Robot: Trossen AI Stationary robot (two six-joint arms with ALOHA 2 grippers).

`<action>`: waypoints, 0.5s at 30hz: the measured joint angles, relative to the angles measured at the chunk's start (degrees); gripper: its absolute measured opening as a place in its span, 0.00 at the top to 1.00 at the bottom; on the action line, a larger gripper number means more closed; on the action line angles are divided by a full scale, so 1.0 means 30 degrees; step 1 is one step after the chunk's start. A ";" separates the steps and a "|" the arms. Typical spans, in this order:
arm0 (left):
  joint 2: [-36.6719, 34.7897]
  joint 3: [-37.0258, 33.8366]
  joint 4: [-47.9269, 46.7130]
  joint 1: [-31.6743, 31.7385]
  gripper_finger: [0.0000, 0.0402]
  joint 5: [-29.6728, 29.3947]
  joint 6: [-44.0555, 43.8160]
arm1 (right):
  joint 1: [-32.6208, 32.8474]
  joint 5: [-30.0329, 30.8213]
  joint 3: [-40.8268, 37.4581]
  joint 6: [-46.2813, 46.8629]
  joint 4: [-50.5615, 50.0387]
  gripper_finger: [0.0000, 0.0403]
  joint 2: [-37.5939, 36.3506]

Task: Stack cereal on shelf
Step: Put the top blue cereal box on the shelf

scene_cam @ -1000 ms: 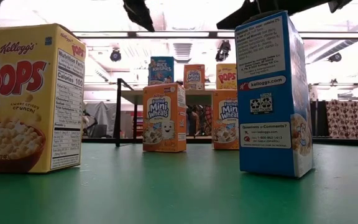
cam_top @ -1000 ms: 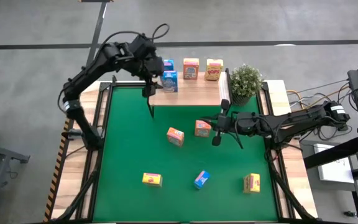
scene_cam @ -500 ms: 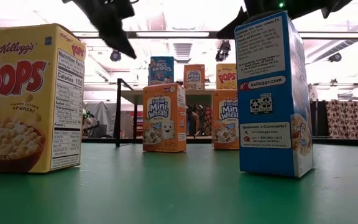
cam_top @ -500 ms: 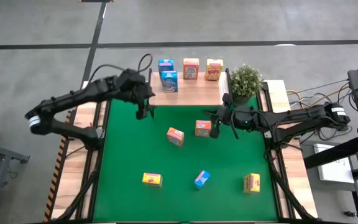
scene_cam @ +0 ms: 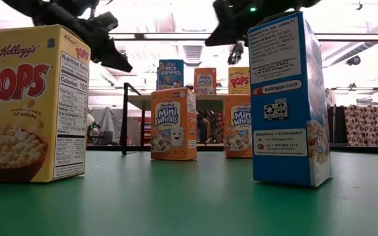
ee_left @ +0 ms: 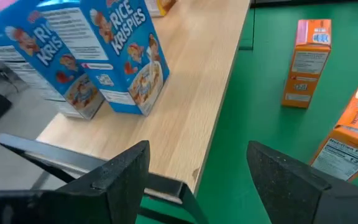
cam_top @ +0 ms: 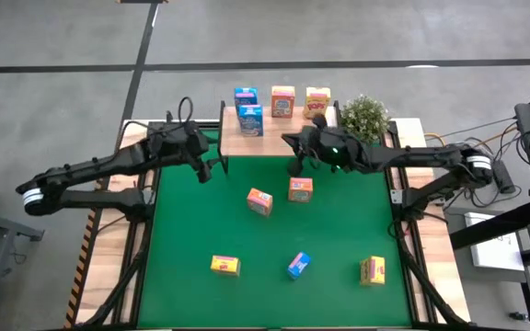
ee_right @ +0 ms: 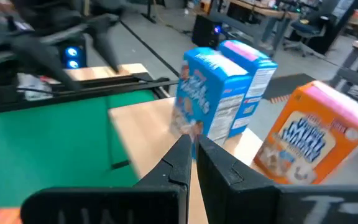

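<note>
The shelf (cam_top: 288,133) stands at the mat's far edge and carries two blue cereal boxes (cam_top: 248,110), an orange one (cam_top: 282,101) and a yellow one (cam_top: 316,101), all upright. Two orange boxes (cam_top: 300,188) stand mid-mat. A yellow box (cam_top: 225,265), a blue box (cam_top: 298,265) and another yellow box (cam_top: 373,269) are near the front. My left gripper (cam_top: 214,167) is open and empty by the shelf's left near corner (ee_left: 185,180). My right gripper (cam_top: 290,149) is shut and empty above the shelf's near edge, pointing at the blue boxes (ee_right: 207,102).
A green potted plant (cam_top: 364,118) stands at the shelf's right end, close to my right arm. Wooden side boards with black rails (cam_top: 145,184) flank the green mat (cam_top: 274,230). Open mat lies between the mid-mat boxes and the front row.
My left gripper drew back from the blue boxes on the shelf toward the near and left side, stopping by the shelf's left corner, and the arm stretched out low. My right gripper rose from beside the mid-mat orange box and swung toward the far edge, over the shelf's front. No box moved.
</note>
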 joint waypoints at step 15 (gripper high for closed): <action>-0.3780 -0.1107 -0.0055 0.0007 0.37 -0.0736 0.1385 | -0.2685 0.0153 0.7334 -0.0194 -0.4220 0.97 0.5616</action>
